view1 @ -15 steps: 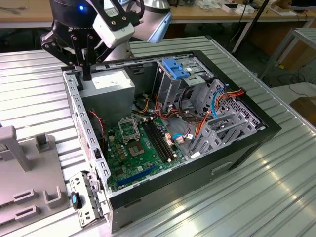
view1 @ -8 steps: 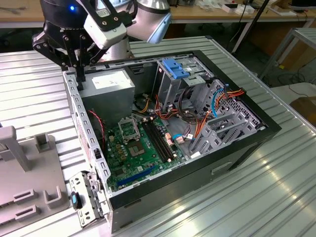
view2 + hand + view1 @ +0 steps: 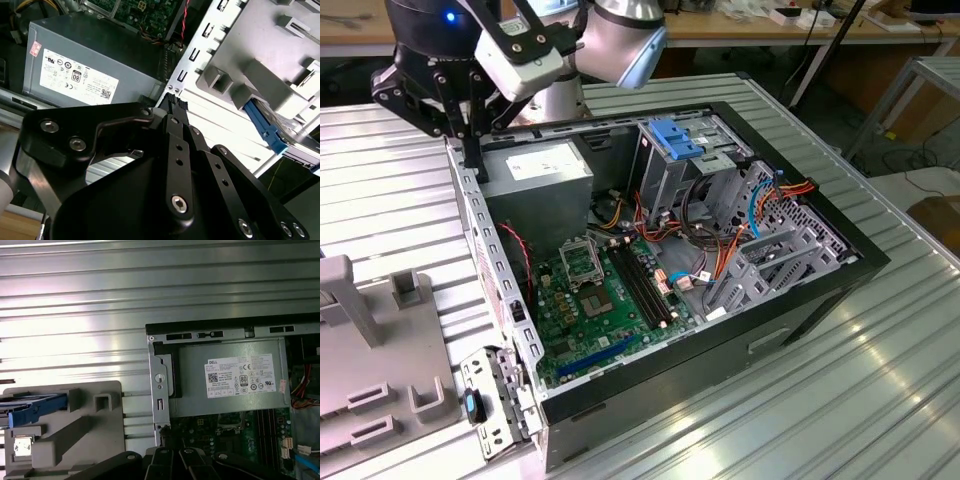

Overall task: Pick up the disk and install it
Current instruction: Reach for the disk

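Tool nr PSU at case edge; disk in grey rack.

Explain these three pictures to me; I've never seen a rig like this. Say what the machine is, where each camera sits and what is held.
The machine is a robot arm ending in a black gripper. The exterior view looks at the scene from off the arm; both wrist views ride on the arm. On the ribbed metal table lie an open computer case and a grey holder. The disk, with its blue rail, sits in that holder. The gripper hangs at the case's edge, shut, holding nothing.
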You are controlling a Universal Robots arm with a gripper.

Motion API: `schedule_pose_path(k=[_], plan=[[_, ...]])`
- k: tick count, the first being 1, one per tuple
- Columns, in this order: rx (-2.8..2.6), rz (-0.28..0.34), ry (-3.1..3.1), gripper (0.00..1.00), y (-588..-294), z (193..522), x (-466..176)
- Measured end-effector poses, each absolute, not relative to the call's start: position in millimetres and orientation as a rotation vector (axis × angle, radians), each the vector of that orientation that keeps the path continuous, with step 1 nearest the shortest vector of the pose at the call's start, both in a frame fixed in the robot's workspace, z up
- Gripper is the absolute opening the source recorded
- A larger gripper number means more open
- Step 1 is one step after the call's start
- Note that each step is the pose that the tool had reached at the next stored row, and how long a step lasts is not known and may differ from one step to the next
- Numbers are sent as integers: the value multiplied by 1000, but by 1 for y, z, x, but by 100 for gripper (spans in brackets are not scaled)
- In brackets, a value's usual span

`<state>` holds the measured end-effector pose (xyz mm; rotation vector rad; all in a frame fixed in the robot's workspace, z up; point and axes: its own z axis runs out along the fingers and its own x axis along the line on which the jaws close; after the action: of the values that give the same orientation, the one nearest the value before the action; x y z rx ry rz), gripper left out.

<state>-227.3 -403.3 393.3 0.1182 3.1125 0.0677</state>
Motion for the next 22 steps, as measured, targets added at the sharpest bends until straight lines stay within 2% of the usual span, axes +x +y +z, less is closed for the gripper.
schedule_pose_path(k=[22], plan=[[118, 68, 3113, 11, -405, 393, -259]])
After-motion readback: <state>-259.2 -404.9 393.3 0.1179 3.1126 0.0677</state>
